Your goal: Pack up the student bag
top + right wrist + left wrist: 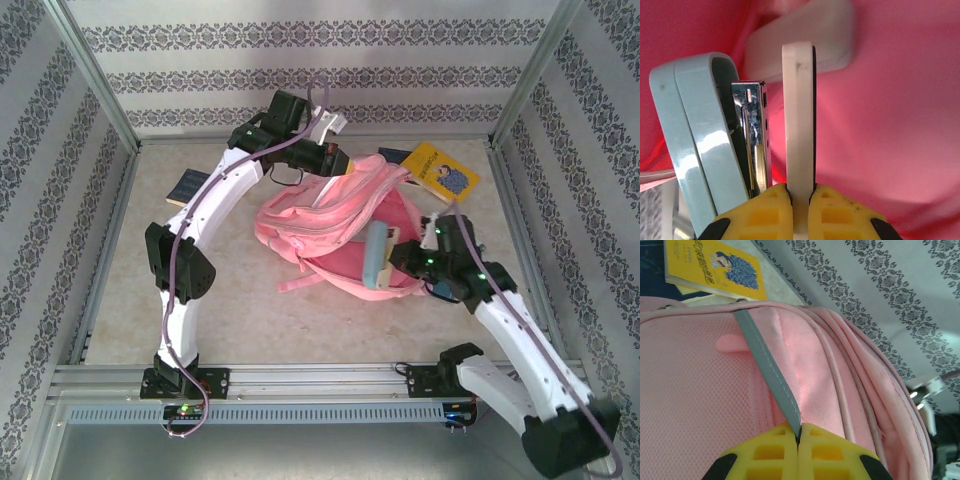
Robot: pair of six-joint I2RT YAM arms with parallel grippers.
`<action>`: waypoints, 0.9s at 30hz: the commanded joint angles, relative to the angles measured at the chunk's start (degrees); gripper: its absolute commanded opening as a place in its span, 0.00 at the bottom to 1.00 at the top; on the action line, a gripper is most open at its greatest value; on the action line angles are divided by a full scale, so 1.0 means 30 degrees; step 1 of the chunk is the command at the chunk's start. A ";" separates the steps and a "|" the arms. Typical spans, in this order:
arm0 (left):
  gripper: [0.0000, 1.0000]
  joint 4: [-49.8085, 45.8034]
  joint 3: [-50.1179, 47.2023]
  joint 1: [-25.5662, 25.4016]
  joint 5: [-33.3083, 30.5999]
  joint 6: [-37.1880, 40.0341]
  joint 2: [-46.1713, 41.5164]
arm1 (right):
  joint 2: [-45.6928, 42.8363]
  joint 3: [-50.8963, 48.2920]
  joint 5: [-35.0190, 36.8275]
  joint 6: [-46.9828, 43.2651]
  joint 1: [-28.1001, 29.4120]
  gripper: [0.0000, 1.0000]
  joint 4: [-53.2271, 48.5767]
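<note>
Student bag: the pink backpack lies at the middle of the table with its mouth gaping toward the right arm. We place everything else by it.
Left gripper: at the bag's far edge. We see its yellow fingers pressed fully together, pinching a grey strap that runs across the bag's pink fabric.
Right gripper: at the bag's open mouth, on its right side. The fingers are almost together, clamped on the thin white base plate of a stapler.
Stapler: pale blue top, chrome magazine and white base, held upright in front of the bag's pink lining.
White shape: behind the stapler, against the lining. It is blurred, and we cannot tell what it is.
Yellow book: just beyond the bag's far right corner, lying on a dark blue book.
Dark notebook: well to the left of the bag, flat on the table.
</note>
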 commanded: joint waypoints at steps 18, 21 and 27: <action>0.00 0.2659 0.0946 -0.0039 0.4410 -0.1225 0.0189 | 1.3343 0.4689 -0.0266 0.4765 0.3703 0.02 1.3789; 0.00 0.3033 0.0789 -0.0050 0.4524 -0.1458 0.0268 | 1.5060 0.6106 0.0682 0.6654 0.4571 0.07 1.3670; 0.00 0.2321 0.1486 0.0055 0.4410 -0.0964 0.0692 | 1.7419 0.7981 0.2079 0.7839 0.5746 0.51 1.3569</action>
